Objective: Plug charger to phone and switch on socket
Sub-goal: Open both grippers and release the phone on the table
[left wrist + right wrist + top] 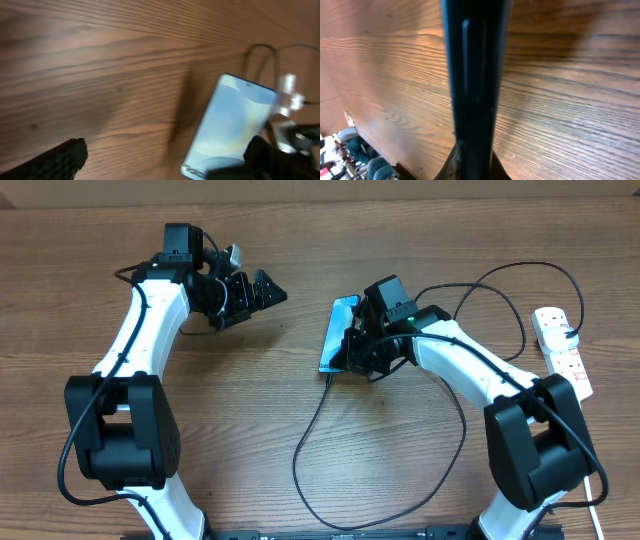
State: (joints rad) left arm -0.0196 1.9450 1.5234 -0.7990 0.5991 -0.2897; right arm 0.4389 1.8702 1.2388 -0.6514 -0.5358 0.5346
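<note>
Starting on the left, the left gripper [262, 297] hangs wide open above the bench [240, 410] and holds nothing. It is well apart from the phone [338, 330], off to the phone's left. The phone sits near the middle of the bench with its blue screen showing, and it looks tipped up a bit on one side. The right gripper [362, 348] is closed and sits right at the phone's right edge. I cannot tell if it pinches anything. The charger [295, 465] meets the phone's near end, loops across the bench and runs off to the right. The socket [563, 348] lies at the far right, well apart from the phone, and the charger reaches it.
</note>
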